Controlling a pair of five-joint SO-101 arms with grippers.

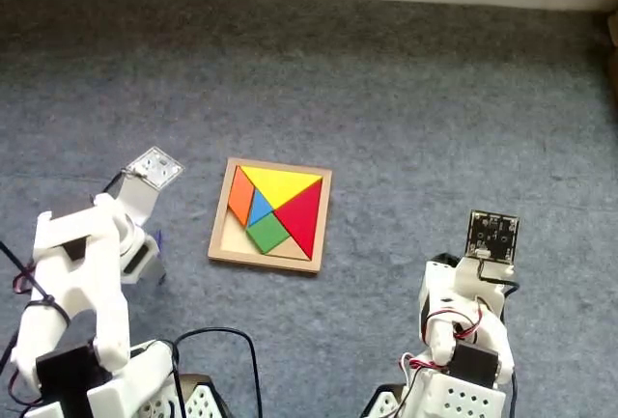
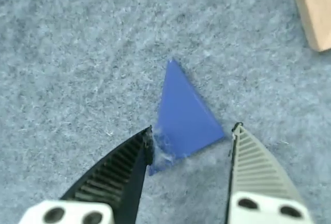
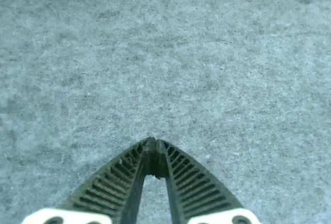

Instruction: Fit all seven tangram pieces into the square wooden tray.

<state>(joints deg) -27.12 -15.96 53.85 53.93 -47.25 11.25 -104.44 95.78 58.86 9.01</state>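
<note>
High view: we've got the wooden tray [image 1: 263, 262] mid-frame on the fuzzy grey counter [image 1: 435, 90]. Sitting in it are a yellow triangle [image 1: 277, 186], red triangle [image 1: 304, 213], orange piece [image 1: 239, 196], light-blue triangle [image 1: 259, 210] and green square [image 1: 267, 233].

Left wrist view: our left end effector [image 2: 192, 131] is spread apart around a dark blue triangle [image 2: 183, 118] lying flat on the counter, with the black fingertip [image 2: 139, 151] right at its lower-left corner. The tray's corner pokes in at the upper right.

Right wrist view: our right end effector [image 3: 153, 142] is pinched together over the grey counter.
</note>
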